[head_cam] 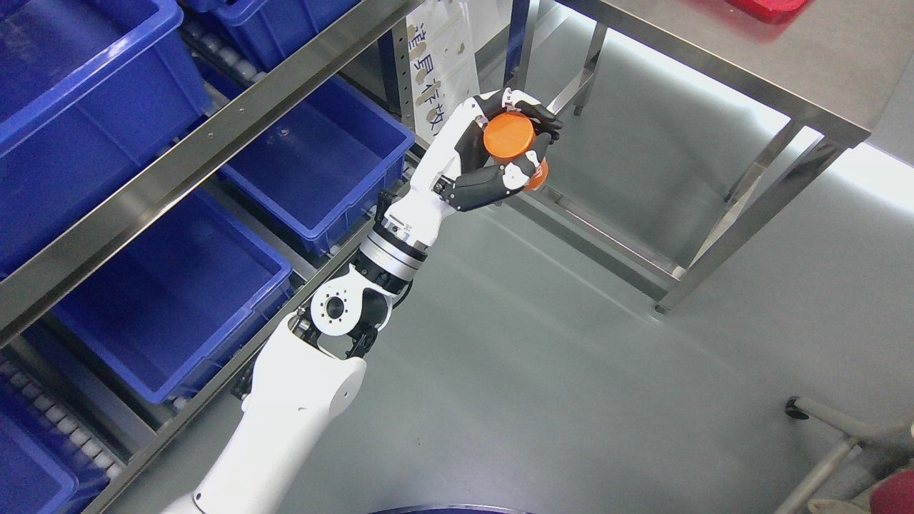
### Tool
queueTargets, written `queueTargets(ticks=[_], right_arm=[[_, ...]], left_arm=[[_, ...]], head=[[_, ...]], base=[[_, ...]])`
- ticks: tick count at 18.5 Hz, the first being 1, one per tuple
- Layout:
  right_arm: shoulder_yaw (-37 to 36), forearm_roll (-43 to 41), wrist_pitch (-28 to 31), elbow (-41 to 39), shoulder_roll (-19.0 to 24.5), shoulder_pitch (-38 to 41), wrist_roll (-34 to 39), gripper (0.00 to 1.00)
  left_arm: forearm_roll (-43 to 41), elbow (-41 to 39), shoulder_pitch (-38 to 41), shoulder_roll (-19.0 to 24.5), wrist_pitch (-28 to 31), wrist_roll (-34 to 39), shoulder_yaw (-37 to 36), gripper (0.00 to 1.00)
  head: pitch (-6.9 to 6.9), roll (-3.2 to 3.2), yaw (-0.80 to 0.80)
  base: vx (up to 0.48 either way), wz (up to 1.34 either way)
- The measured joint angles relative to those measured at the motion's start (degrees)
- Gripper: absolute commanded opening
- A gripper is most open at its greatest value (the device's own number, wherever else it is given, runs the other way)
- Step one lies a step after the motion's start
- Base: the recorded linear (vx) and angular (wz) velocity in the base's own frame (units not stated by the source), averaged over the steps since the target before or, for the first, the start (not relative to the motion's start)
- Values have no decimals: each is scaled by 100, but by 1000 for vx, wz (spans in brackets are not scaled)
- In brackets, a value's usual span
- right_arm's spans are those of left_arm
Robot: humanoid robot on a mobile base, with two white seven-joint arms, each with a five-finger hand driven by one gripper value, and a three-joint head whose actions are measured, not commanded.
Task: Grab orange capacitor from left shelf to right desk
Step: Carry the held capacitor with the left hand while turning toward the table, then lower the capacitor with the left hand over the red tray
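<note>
Left hand's got the capacitor, desk is off toward 1 o'clock

So the robot's white-and-black left hand (pixel 504 146) is up in the middle of the head view with its fingers (pixel 537 114) wrapped round the short orange cylindrical capacitor (pixel 509 137), thumb pressing from below, and it's in mid-air, already clear of the steel shelf rack (pixel 214 132) and its blue plastic bins (pixel 321 157) over at 9 o'clock. Flat round end faces up at the camera, long axis looks tilted down toward 4 o'clock, with a bit of orange poking out past the thumb. The steel desk (pixel 785 50) sits at roughly 1 o'clock from the hand, well apart and higher, so I'd guess the carry has to swing up and right over that near edge. Right arm isn't in the shot, so it's all on the left one
</note>
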Motion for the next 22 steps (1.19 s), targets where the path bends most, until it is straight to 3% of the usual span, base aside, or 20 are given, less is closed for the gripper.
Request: queueTargets(ticks=[22], right_arm=[[0, 0, 0, 0, 0, 0, 3, 100]], left_arm=[[359, 305, -1559, 0, 699, -12, -563, 3]], head=[[0, 0, 0]], base=[[229, -206]])
